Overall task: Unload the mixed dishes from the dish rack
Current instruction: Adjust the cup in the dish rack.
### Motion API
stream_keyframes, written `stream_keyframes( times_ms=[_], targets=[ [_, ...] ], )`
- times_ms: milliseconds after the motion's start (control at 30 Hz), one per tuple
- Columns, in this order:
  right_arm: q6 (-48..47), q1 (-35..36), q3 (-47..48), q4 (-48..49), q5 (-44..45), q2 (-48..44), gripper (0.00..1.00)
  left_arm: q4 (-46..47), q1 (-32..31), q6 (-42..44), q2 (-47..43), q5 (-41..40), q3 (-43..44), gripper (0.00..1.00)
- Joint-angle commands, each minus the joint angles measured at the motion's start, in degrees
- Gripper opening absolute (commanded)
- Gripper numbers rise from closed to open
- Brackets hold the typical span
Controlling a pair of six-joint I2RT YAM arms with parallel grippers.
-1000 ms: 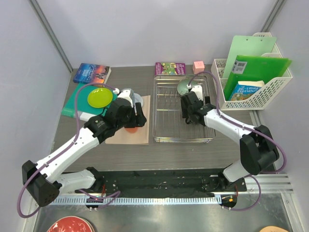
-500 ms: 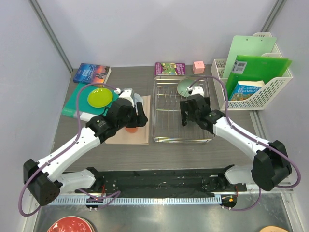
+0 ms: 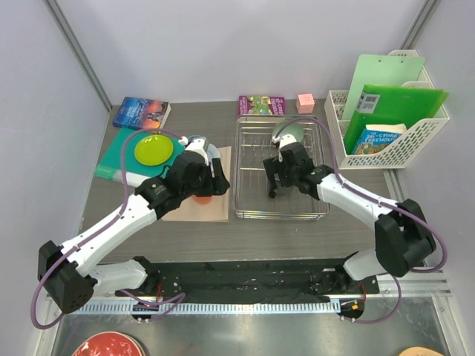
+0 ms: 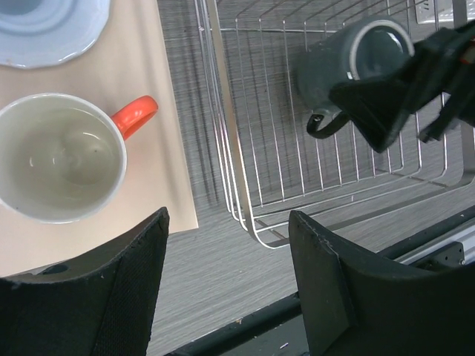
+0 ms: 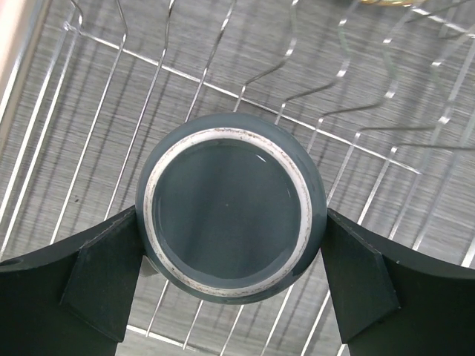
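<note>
The silver wire dish rack (image 3: 256,208) stands mid-table. My right gripper (image 3: 276,178) is inside it, shut on a dark grey-blue mug (image 5: 230,215); both fingers press its sides and its base faces the wrist camera. The mug also shows in the left wrist view (image 4: 349,63). A sage-green bowl (image 3: 286,133) leans at the rack's back. My left gripper (image 4: 228,222) is open and empty above the table between mat and rack. An orange handled mug (image 4: 63,159) and a pale bluish-white dish (image 4: 44,22) sit on the tan mat (image 3: 215,211). A lime-green plate (image 3: 154,149) lies to the left.
A white plastic file basket (image 3: 415,141) with green folders stands at the right. Books (image 3: 141,111) (image 3: 261,104) and a pink cube (image 3: 305,102) lie along the back. A teal book (image 3: 111,163) lies under the lime plate. A red plate (image 3: 107,345) sits below the table edge.
My right gripper has moved left and slightly nearer inside the rack with the dark mug in it. The left arm has barely moved.
</note>
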Motion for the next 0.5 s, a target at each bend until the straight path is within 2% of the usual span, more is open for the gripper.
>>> stream_keyframes(
  times_ms=[0,67,167,400,467],
  targets=[
    [-2.70,0.22,3.85,5.79,-1.02,1.69,0.59,3.22,-0.52,0.09,-0.21,1.03,-0.19,0.66],
    [-2.97,0.22,4.38,5.54,-1.29,3.70,0.72,3.40,-0.52,0.27,-0.48,0.94,-0.28,0.65],
    [-1.84,0.31,4.38,5.00,-0.06,4.15,0.81,3.49,-0.52,0.62,-0.74,0.76,-0.37,0.65],
    [3.26,0.31,3.50,5.62,5.82,-2.24,0.99,3.13,-0.60,0.80,-0.48,-0.03,-0.37,0.66],
    [4.41,0.31,3.50,5.62,7.14,-4.01,1.00,3.13,-0.60,0.71,-0.39,-0.11,-0.28,0.66]
  ],
)
